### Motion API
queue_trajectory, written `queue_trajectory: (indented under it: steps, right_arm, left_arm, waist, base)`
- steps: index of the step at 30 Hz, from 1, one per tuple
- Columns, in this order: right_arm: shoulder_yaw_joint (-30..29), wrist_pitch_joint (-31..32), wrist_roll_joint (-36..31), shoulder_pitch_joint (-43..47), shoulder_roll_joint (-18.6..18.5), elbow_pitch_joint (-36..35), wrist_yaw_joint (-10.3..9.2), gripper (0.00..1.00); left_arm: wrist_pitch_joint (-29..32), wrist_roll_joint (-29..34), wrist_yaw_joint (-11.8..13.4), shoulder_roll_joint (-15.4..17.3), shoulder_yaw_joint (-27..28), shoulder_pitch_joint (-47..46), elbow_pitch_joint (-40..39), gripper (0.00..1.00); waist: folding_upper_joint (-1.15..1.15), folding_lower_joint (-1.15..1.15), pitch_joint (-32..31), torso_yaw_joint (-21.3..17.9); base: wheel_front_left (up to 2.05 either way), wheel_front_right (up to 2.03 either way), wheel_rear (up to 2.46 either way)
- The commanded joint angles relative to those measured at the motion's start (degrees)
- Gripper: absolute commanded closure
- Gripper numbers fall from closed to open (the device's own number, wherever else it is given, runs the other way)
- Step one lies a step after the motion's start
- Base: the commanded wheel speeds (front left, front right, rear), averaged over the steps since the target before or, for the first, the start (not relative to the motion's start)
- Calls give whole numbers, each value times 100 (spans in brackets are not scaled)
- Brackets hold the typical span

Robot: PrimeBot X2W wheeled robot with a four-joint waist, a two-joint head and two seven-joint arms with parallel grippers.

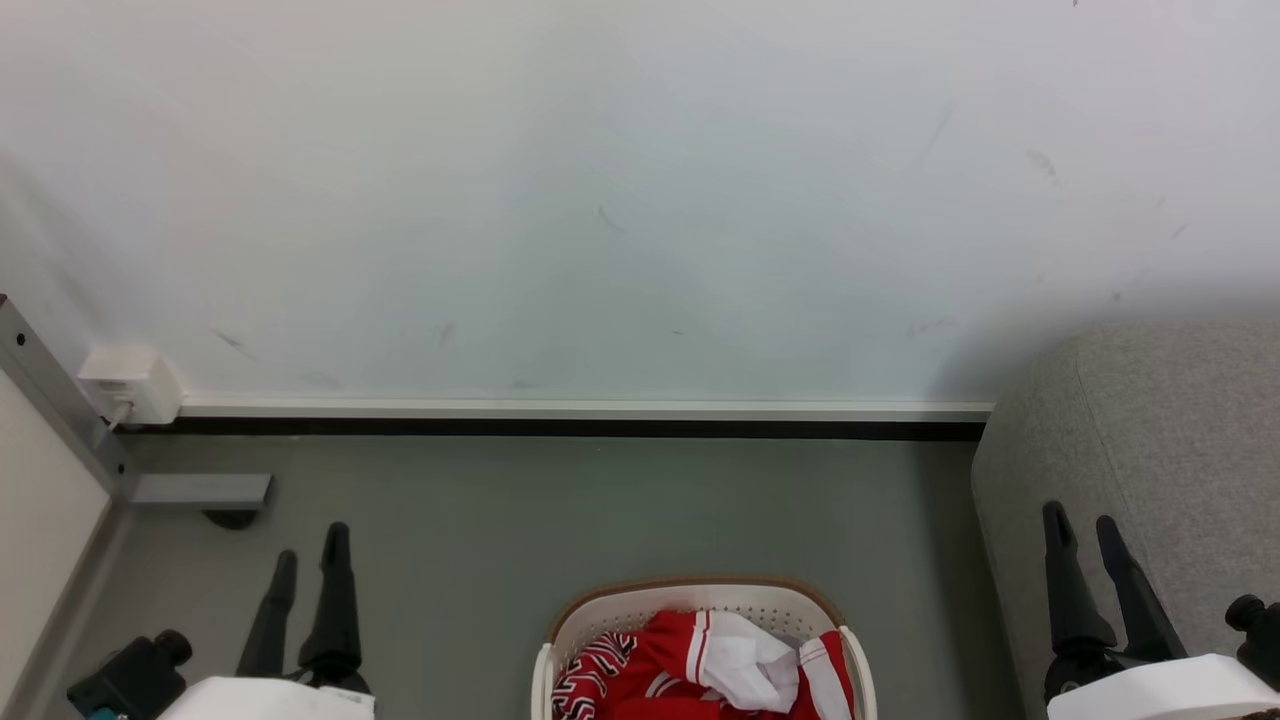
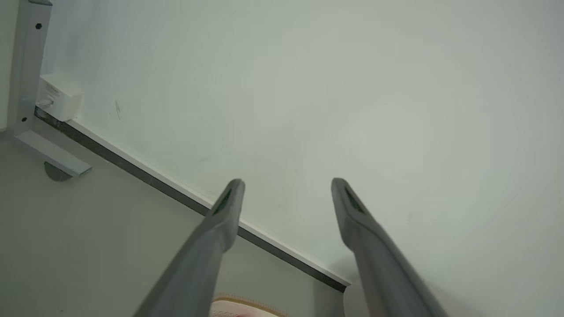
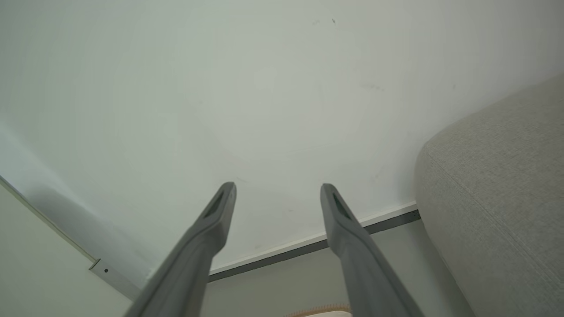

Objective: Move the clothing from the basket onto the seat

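Note:
The cream basket (image 1: 700,597) with a brown rim sits on the floor at the bottom centre of the head view. Inside it lies the clothing (image 1: 700,660), red with white panels and a black-and-white patterned part at its left. The grey seat (image 1: 1160,450) rises at the right, and its rounded corner (image 3: 498,185) shows in the right wrist view. My left gripper (image 1: 312,545) stands open at the lower left, well left of the basket, with nothing between its fingers. Beside the seat's corner my right gripper (image 1: 1082,525) is open and empty too. A sliver of the basket's rim (image 2: 246,303) shows below the left fingers.
A pale wall with a white and black skirting strip (image 1: 580,418) closes the far side. A white socket box (image 1: 130,385) sits on the wall at the left, beside a grey metal frame leg and foot (image 1: 200,490). Grey floor (image 1: 600,510) lies between wall and basket.

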Motion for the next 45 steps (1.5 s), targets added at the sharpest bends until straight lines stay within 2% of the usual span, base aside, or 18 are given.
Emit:
queue_trajectory:
  steps: [1,19,45]
  right_arm:
    - [28,-64,-178,-95,-51,-37,-6,0]
    - [240,-342,-1347,-114,-122,115,-8,0]
    - [354,-673,-2570,-139,-126,254,-11,0]
  left_arm:
    - [-73,238,20,54,-7,-8,-68,0]
    - [-344,1511,184,83,-134,62,-77,0]
    - [-679,2835,182,115,-222,153,-98,0]
  waist:
    - [0,0,-3,1]
    - [0,0,-64,-23]
    - [0,0,-166,-42]
  base:
    - [0,0,0]
    - [0,0,0]
    - [0,0,0]
